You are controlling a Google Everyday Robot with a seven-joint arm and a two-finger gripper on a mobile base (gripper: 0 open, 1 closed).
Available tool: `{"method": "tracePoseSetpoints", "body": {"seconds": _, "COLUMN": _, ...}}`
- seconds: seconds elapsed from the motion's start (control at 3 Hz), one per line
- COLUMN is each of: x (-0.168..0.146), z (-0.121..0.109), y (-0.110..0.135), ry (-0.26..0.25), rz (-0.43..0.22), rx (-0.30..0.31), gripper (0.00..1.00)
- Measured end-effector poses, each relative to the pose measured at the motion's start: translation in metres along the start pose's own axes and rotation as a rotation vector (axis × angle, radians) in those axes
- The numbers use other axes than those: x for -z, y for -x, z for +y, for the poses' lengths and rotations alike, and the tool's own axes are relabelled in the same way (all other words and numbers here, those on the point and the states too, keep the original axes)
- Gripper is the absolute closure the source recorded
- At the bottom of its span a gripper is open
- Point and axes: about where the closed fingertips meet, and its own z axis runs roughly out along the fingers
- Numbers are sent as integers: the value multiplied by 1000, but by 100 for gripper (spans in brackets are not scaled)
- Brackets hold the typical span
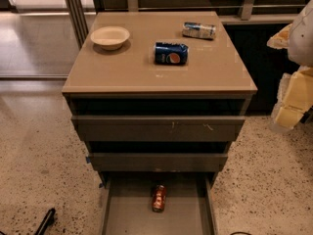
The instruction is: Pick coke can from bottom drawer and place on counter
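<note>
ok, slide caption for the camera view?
Coke can lies in open bottom drawer; arm at right edge, gripper partly out of view.

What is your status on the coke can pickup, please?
Claw at right edge, beside cabinet, away from can. Coke can lying in open bottom drawer, untouched. Nothing over it; counter holds bowl, Pepsi can, blue-and-white can.

At the far right of the view, the robot's arm (303, 33) appears as a smooth, rounded white shell, with a pale tan, orange-tinged piece jutting from its left side. Below it is the gripper (293, 99), made of blocky cream-yellow sections with flat faces and lighter, almost white edges, stacked one under another. The gripper hangs just off the upper right corner of the cabinet (159, 129), partly cut off by the edge of the view.
</note>
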Motion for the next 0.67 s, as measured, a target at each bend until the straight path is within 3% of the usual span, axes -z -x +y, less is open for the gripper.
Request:
{"method": "tracePoseSetpoints", "body": {"seconds": 0.33, "x": -2, "z": 1, "y": 0, "ry": -7, "rz": -10, "rx": -3, "gripper": 0}}
{"method": "tracePoseSetpoints", "body": {"seconds": 0.67, "x": -34, "z": 16, "y": -6, "ry": 17, "rz": -77, "rx": -55, "gripper": 0}}
